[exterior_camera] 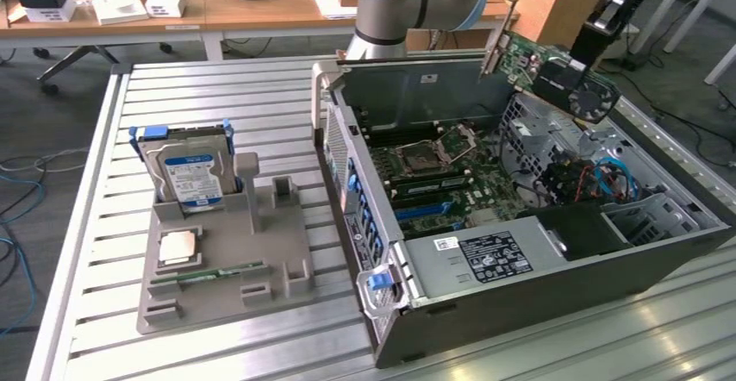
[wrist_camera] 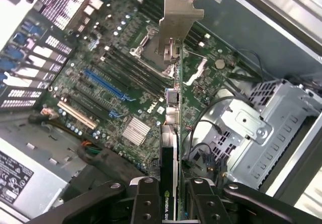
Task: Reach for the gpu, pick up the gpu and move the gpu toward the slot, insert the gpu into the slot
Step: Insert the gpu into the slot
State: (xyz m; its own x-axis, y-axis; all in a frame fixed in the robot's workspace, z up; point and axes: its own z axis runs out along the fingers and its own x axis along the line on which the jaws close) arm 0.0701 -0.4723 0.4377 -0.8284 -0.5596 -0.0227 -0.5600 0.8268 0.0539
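Observation:
The gpu [exterior_camera: 550,64], a green card with a dark heatsink and fan, hangs tilted in the air over the far right corner of the open computer case [exterior_camera: 345,183]. My gripper [exterior_camera: 589,46] is shut on its upper edge. In the wrist view the gpu [wrist_camera: 171,133] appears edge-on, its pale metal bracket [wrist_camera: 177,22] pointing away, and my gripper [wrist_camera: 173,204] clamps it from both sides. The slot [wrist_camera: 108,85], a long blue connector strip on the green motherboard [wrist_camera: 141,108], lies well below and to one side of the card. The exterior view places the slot [exterior_camera: 432,209] near the power supply.
A grey fixture [exterior_camera: 224,252] at the exterior view's left holds the blue-labelled hard drive [exterior_camera: 190,174], a CPU chip [exterior_camera: 176,247] and a memory stick [exterior_camera: 219,273]. Inside the case sit the CPU socket [exterior_camera: 420,157], a power supply [exterior_camera: 489,256], a metal drive cage [wrist_camera: 251,128] and loose cables [exterior_camera: 598,178].

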